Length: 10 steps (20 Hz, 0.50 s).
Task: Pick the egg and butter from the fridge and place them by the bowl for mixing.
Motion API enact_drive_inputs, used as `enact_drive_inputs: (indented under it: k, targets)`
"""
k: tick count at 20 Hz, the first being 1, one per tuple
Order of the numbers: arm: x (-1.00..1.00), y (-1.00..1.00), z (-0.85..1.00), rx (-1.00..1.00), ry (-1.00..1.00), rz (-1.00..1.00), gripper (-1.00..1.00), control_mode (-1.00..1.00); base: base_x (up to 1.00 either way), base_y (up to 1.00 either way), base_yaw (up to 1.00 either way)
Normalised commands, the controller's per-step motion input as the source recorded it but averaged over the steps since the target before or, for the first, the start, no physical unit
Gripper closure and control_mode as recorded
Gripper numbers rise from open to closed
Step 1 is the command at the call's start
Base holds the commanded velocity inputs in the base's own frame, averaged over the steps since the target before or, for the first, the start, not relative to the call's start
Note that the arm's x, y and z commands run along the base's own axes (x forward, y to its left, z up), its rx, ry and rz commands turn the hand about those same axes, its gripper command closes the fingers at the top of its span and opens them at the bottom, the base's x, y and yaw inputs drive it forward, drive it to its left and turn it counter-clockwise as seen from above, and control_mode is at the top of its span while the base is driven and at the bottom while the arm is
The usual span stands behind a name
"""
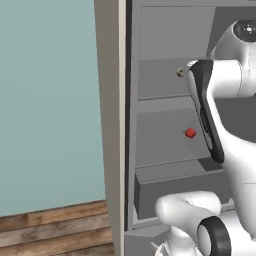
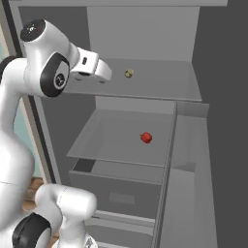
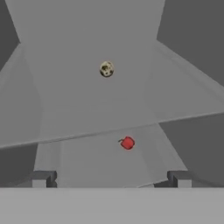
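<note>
The fridge (image 2: pixel 145 29) stands open in front of me, with grey walls and grey shelves. A small speckled tan egg (image 2: pixel 129 73) (image 1: pixel 180 73) (image 3: pixel 106 69) lies on the upper shelf (image 2: pixel 160 87). My gripper (image 3: pixel 110 179) is open and holds nothing. Its fingertips (image 3: pixel 41 178) stand wide apart at the front of that shelf, short of the egg. In the right base view the white hand (image 2: pixel 93 65) reaches in from the left, level with the egg. The butter and the bowl are out of view.
A small red round thing (image 2: pixel 146 137) (image 1: pixel 190 133) (image 3: pixel 127 142) lies on the lower shelf. Below it is a wide grey drawer (image 2: pixel 121 196). The fridge's beige outer panel (image 1: pixel 112 125) borders a teal wall (image 1: pixel 50 100) and a wooden floor (image 1: pixel 50 230).
</note>
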Motion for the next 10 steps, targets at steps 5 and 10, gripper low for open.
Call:
enact_drive_inputs:
  k: [5,10]
  targets:
    - [0.66,-0.18,-0.06,-0.03,0.19,0.03,-1.0,-1.0,0.0,0.0,0.0]
    - [0.47,-0.17,-0.15,-0.02,0.05,0.04,-1.0,-1.0,0.0,0.0,0.0]
